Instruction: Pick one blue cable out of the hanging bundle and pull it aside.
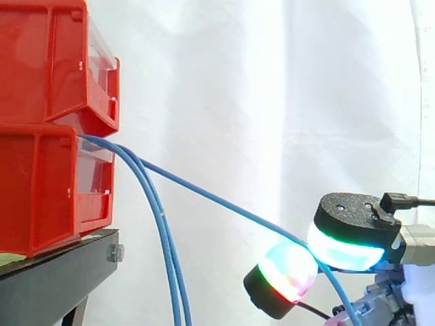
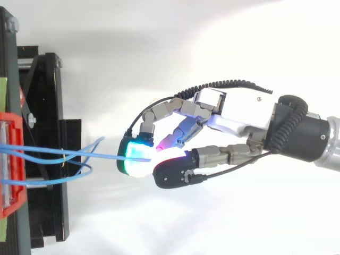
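Observation:
Several thin blue cables come out of the lower red bin (image 1: pixel 41 183) and hang down as a bundle (image 1: pixel 166 251). One blue cable (image 1: pixel 217 197) is drawn away from the bundle, slanting down to the right into my hand (image 1: pixel 350 234). From above, my hand (image 2: pixel 239 114) reaches in from the right with its fingers curled, and the glowing fingertips (image 2: pixel 139 159) pinch that cable (image 2: pixel 101 156) well away from the bin. The rest of the cables (image 2: pixel 79 170) loop close to the stand.
Two red bins are stacked at the left, the upper one (image 1: pixel 47 61) above the lower, on a black stand (image 1: pixel 54 278). A white curtain (image 1: pixel 272 102) hangs behind. Open room lies between the stand and my hand.

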